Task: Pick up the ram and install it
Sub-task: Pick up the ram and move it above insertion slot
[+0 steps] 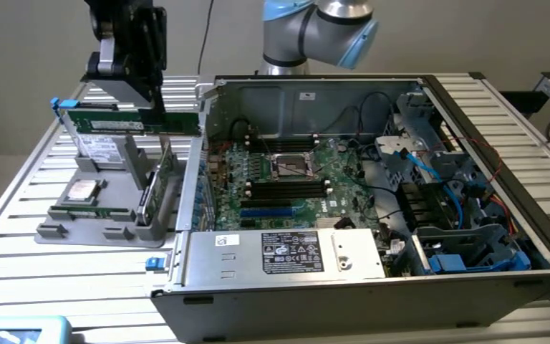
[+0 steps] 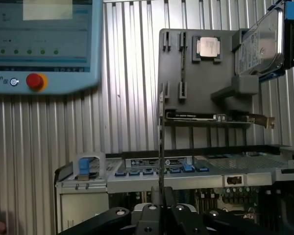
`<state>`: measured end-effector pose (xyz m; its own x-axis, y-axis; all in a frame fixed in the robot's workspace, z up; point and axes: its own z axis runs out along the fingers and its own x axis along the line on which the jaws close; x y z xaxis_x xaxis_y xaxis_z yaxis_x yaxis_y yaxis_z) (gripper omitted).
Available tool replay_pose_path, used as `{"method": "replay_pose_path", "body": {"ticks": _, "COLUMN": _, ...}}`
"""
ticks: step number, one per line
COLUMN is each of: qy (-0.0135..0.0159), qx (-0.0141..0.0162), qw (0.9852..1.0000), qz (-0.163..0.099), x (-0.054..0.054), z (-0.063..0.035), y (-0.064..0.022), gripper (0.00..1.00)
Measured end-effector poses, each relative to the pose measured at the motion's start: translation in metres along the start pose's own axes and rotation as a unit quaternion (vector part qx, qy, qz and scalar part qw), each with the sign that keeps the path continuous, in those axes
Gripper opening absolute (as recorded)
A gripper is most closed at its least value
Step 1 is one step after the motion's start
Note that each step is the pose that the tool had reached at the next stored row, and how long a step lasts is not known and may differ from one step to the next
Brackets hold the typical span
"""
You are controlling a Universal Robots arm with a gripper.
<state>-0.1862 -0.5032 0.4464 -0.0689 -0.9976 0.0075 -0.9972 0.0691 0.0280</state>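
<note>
End effector (image 2: 160, 198) grips the ram (image 1: 122, 123), holding it level above the gray tray (image 1: 65, 233) at the tabletop (image 1: 12, 229) edge on the exterior view's left, beside the open computer case (image 1: 351, 287).

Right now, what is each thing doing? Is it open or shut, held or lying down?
ram: held level in the pincer, over the tray.
pincer: shut on the ram.
computer case: open, insides showing.
hard drive: propped up in the tray.
processor chip: lying flat in the tray.
expansion card: standing on edge in the tray.
</note>
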Motion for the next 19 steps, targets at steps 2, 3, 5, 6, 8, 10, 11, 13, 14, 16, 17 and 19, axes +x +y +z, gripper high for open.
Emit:
{"method": "replay_pose_path", "body": {"ticks": 2, "qy": 0.0, "qx": 0.0, "qw": 1.0, "qz": 0.0, "x": -0.001, "z": 0.0002, "y": -0.0091, "gripper": 0.13}}
{"method": "replay_pose_path", "body": {"ticks": 3, "qy": 0.0, "qx": 0.0, "qw": 1.0, "qz": 0.0, "x": -0.001, "z": 0.0004, "y": -0.014, "gripper": 0.13}}
{"method": "replay_pose_path", "body": {"ticks": 5, "qy": 0.0, "qx": 0.0, "qw": 1.0, "qz": 0.0, "x": -0.002, "z": 0.0009, "y": -0.023, "gripper": 0.13}}
{"method": "replay_pose_path", "body": {"ticks": 6, "qy": 0.0, "qx": 0.0002, "qw": 1.0, "qz": 0.0, "x": -0.002, "z": 0.0014, "y": -0.0274, "gripper": 0.13}}
{"method": "replay_pose_path", "body": {"ticks": 8, "qy": -0.0001, "qx": 0.0012, "qw": 1.0, "qz": 0.0, "x": -0.004, "z": 0.0023, "y": -0.0338, "gripper": 0.13}}
{"method": "replay_pose_path", "body": {"ticks": 10, "qy": -0.0001, "qx": 0.0014, "qw": 1.0, "qz": 0.0, "x": -0.005, "z": 0.0037, "y": -0.04, "gripper": 0.13}}
{"method": "replay_pose_path", "body": {"ticks": 11, "qy": -0.0001, "qx": 0.0015, "qw": 1.0, "qz": 0.0, "x": -0.007, "z": 0.0046, "y": -0.0435, "gripper": 0.13}}
{"method": "replay_pose_path", "body": {"ticks": 13, "qy": -0.0001, "qx": 0.0015, "qw": 1.0, "qz": 0.0, "x": -0.011, "z": 0.008, "y": -0.0515, "gripper": 0.13}}
{"method": "replay_pose_path", "body": {"ticks": 14, "qy": 0.0, "qx": 0.0014, "qw": 1.0, "qz": 0.0, "x": -0.014, "z": 0.0096, "y": -0.0553, "gripper": 0.13}}
{"method": "replay_pose_path", "body": {"ticks": 16, "qy": 0.0, "qx": 0.0014, "qw": 1.0, "qz": 0.0, "x": -0.02, "z": 0.013, "y": -0.063, "gripper": 0.13}}
{"method": "replay_pose_path", "body": {"ticks": 17, "qy": 0.0002, "qx": 0.0015, "qw": 1.0, "qz": 0.0, "x": -0.022, "z": 0.0145, "y": -0.0671, "gripper": 0.13}}
{"method": "replay_pose_path", "body": {"ticks": 19, "qy": 0.0015, "qx": 0.0015, "qw": 1.0, "qz": 0.0, "x": -0.028, "z": 0.0165, "y": -0.0753, "gripper": 0.13}}
